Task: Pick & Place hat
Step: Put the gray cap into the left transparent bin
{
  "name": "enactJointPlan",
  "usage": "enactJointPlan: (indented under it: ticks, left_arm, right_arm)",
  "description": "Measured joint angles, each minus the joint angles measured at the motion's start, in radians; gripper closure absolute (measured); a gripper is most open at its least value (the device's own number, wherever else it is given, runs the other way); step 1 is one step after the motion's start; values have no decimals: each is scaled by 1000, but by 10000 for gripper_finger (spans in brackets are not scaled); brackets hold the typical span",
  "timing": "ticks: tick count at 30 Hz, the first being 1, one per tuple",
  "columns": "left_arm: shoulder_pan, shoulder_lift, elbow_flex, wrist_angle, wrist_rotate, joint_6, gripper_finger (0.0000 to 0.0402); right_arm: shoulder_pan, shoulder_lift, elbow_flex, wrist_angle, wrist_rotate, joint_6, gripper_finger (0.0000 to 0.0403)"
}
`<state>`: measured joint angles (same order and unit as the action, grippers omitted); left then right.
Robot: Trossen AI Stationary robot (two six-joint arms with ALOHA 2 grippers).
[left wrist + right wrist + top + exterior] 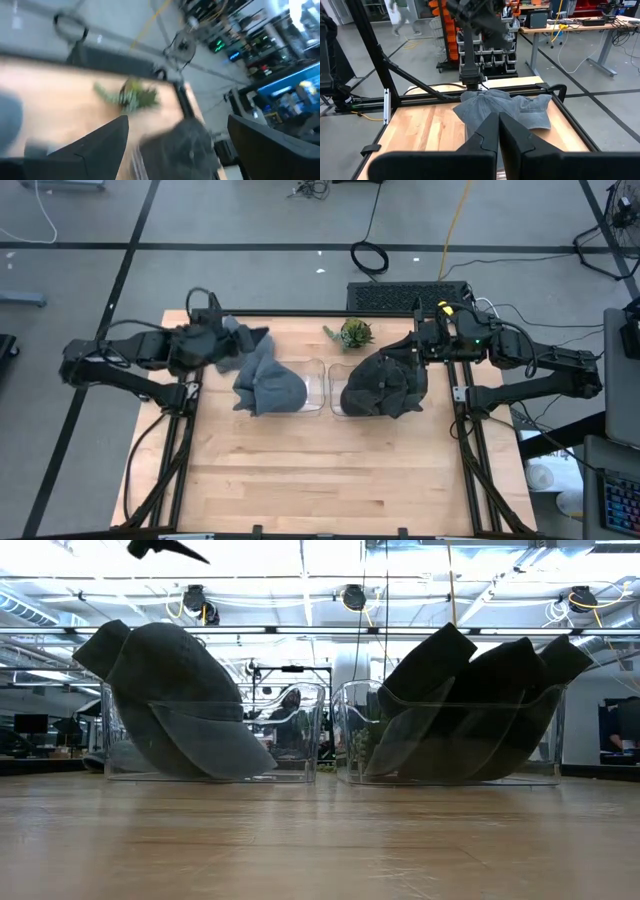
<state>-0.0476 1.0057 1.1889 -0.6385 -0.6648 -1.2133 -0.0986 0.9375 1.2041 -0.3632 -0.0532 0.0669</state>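
Several grey hats (pixel 268 380) are piled in the left clear bin (pixel 316 385), their brims sticking up over its rim (pixel 165 690). Dark hats (pixel 385 385) fill the right clear bin (pixel 345 730) the same way. My left gripper (pixel 177 120) is open with nothing between its fingers. It hangs above the far left of the grey pile (pixel 222 340) and shows at the top edge of the low view (pixel 168 548). My right gripper (pixel 498 117) is shut and empty, raised at the far right beside the dark hats (pixel 412 350).
A small green plant (pixel 352 332) lies on the table's far edge between the two arms. The two bins stand side by side in the far half. Bare wooden table (pixel 320 470) stretches from them to the near edge. Black frame rails run along both sides.
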Motion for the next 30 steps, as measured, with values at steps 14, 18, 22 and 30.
enactJointPlan:
  ticks: [14,18,22,30]
  left_arm:
    - [324,-38,63,120,129,577,53]
    - [426,-37,85,112,238,704,53]
    - [523,-30,113,73,357,807,53]
    - [702,-24,160,-40,532,980,53]
  right_arm:
    - [0,0,0,0,1,0,403]
    - [0,0,0,0,33,0,403]
    - [0,6,0,-2,123,-1,403]
    - [0,6,0,-1,188,-7,403]
